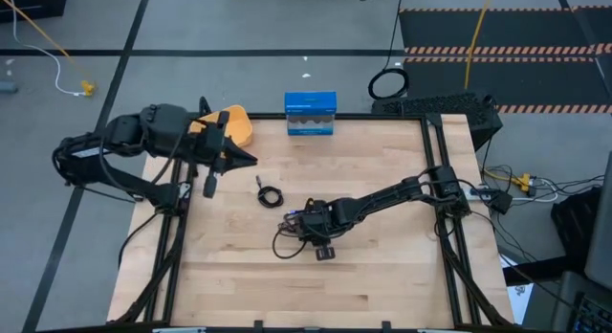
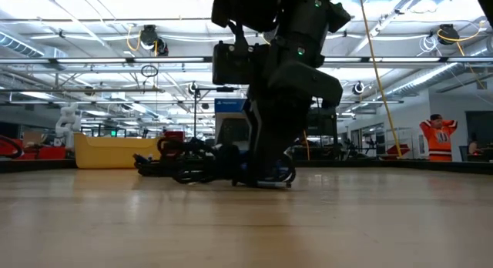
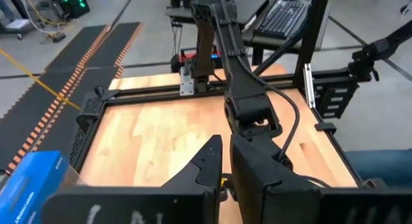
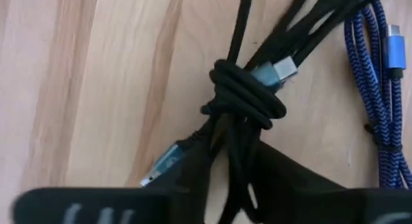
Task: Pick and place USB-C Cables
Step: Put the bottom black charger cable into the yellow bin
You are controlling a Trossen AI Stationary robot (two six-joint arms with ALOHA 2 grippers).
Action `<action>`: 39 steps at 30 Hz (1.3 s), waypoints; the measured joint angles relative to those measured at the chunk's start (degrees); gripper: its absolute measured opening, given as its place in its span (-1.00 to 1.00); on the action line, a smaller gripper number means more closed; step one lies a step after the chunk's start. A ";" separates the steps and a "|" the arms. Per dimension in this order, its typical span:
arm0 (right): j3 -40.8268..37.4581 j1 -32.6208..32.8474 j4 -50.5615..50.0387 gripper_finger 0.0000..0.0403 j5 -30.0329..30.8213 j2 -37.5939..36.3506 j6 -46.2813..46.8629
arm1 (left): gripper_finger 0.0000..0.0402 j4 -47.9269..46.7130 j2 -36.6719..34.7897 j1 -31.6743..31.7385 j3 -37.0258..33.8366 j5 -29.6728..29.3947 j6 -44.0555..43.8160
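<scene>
A black USB-C cable bundle (image 4: 248,98), tied at its middle, lies on the wooden table under my right gripper (image 4: 235,176), which is down at table centre (image 1: 311,226) and closing on it. A purple-blue braided cable (image 4: 376,95) lies right beside it. In the low view the cables (image 2: 192,172) rest flat on the wood next to that gripper (image 2: 266,174). A second black cable (image 1: 270,194) lies alone, left of and farther back than the right gripper. My left gripper (image 1: 247,158) hovers shut near the yellow bin (image 1: 234,127), touching nothing. My right gripper has the black cable's strands (image 4: 233,161) just below the tied middle between its two fingers (image 4: 199,166), coming from above and pointing down. The strands run along the gap between the fingers. The bundle lies on the table.
A blue box (image 1: 311,114) stands at the table's far edge beside the yellow bin. A large black ring coil (image 1: 387,84) lies on the floor beyond the table. Bare wood spreads across the near half (image 1: 316,285). A person in orange (image 2: 441,137) stands far off in the room.
</scene>
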 joint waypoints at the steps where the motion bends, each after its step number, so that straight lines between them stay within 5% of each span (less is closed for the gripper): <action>1: 0.00 0.00 -0.29 -0.66 0.05 -0.04 -0.10 | -0.82 -0.08 0.31 -0.30 0.00 0.01 -0.02; 7: -0.11 0.00 -2.72 -0.97 0.09 -2.29 -0.32 | -0.82 -0.55 0.47 -2.66 0.00 0.03 -1.79; 23: -0.11 3.43 -11.03 -0.97 0.55 -18.39 1.57 | -0.82 -0.53 0.80 -9.24 0.00 0.03 -5.66; 29: -0.35 5.40 -13.88 -0.98 5.12 -26.98 2.69 | -0.82 -0.66 0.82 -10.84 0.00 0.03 -5.62; 39: -12.11 9.87 -7.43 -0.98 12.88 -45.88 5.57 | -0.82 -0.11 0.85 -11.18 -1.31 -0.16 -7.19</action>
